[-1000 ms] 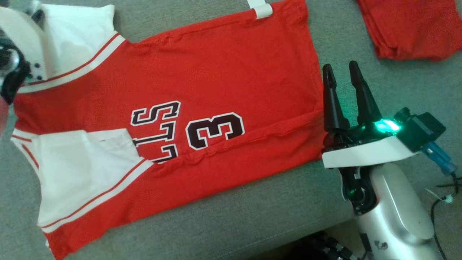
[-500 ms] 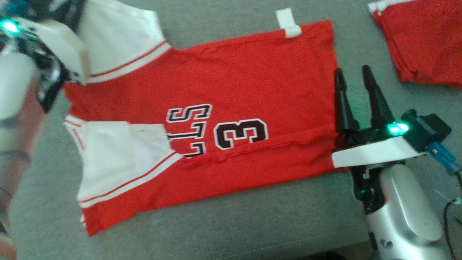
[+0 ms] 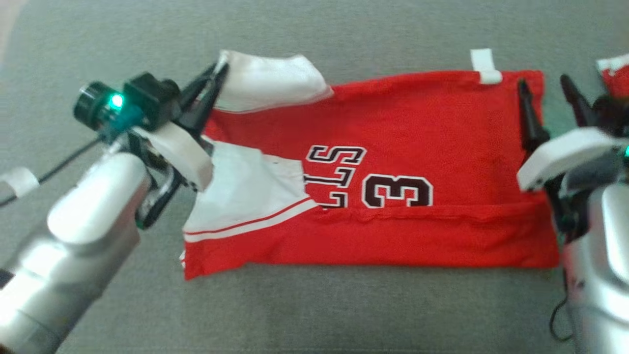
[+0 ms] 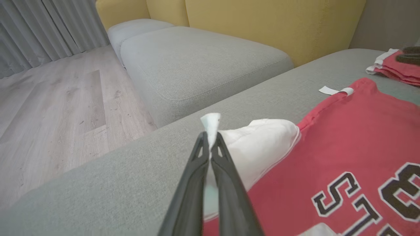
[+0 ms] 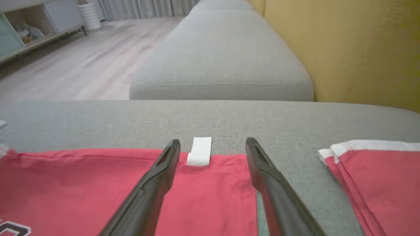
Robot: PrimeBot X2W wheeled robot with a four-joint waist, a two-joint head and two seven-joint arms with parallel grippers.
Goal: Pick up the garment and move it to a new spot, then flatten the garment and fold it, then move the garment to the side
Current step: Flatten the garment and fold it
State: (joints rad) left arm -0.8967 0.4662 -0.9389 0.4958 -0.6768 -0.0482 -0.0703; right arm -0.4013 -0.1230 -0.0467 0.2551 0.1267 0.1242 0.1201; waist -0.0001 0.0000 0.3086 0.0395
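Observation:
A red jersey with white sleeves and black lettering lies partly folded on the grey cushion. My left gripper is shut on the far white sleeve, and in the left wrist view a tuft of that white sleeve pokes out between the closed fingers of my left gripper. My right gripper stands open over the jersey's right hem. In the right wrist view my right gripper has its fingers straddling the hem of the red jersey near a white tag.
A second folded red garment lies on the cushion to the right, with its corner at the head view's edge. A yellow backrest rises behind. Another grey cushion and wood floor lie beyond. A cable trails at left.
The head camera has swung left, shifting the whole scene right. My left gripper now shows fully, shut on the white sleeve, which has lifted and bunched. My right gripper stays open at the right hem.

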